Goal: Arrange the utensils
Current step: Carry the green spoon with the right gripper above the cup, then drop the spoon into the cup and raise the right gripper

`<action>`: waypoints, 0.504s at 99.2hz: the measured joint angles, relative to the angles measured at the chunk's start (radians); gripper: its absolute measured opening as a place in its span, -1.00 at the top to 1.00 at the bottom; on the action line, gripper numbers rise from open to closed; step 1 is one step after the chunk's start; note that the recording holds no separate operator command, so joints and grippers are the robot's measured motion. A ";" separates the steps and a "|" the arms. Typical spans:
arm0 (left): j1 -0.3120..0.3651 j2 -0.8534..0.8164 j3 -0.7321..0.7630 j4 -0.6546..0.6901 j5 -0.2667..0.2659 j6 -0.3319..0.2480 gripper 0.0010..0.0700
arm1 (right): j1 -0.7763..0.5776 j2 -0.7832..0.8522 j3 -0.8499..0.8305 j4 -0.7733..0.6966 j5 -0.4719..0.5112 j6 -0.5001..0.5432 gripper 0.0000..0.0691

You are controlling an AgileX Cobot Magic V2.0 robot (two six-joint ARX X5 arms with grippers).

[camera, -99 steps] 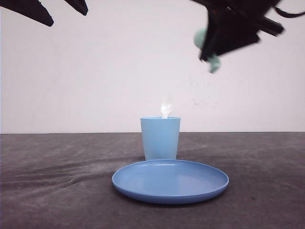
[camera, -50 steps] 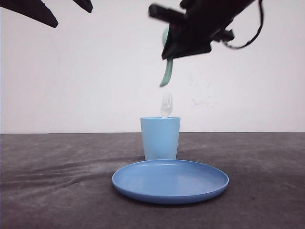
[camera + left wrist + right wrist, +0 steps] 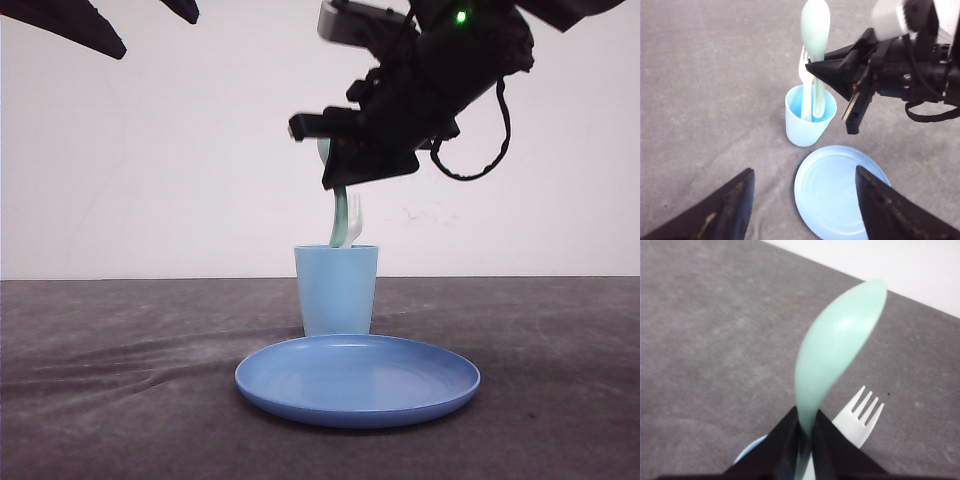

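My right gripper (image 3: 341, 183) is shut on the pale mint-green spoon (image 3: 839, 342), just above the light blue cup (image 3: 337, 290). The spoon's handle (image 3: 338, 225) points down into the cup, and its bowl (image 3: 815, 25) sticks up above the black fingers (image 3: 837, 70). A white fork (image 3: 354, 215) stands in the same cup with its tines up, right beside the spoon (image 3: 818, 97); the fork (image 3: 862, 414) also shows in the right wrist view. High at the left, my left gripper (image 3: 804, 174) hangs open and holds nothing.
A blue round plate (image 3: 357, 381) lies on the dark grey cloth just in front of the cup. A white wall stands behind the table. Bare cloth lies to the left and right of the cup and plate.
My right gripper has come down and leftward with the spoon, from high at the right to directly over the cup. The spoon's handle now reaches into the cup. The left gripper stays put.
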 joint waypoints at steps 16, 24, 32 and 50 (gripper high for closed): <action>0.000 0.000 0.000 -0.008 0.010 -0.001 -0.09 | 0.001 0.022 0.000 0.003 0.000 -0.008 0.89; 0.000 0.000 0.000 -0.009 0.011 -0.001 -0.09 | 0.004 0.024 0.000 0.004 0.000 -0.010 0.88; 0.000 0.000 0.000 -0.009 0.011 -0.001 -0.09 | 0.007 0.024 0.000 0.008 0.000 -0.013 0.70; 0.000 0.000 0.000 -0.009 0.011 -0.001 -0.09 | 0.008 0.024 0.000 0.009 0.001 -0.013 0.05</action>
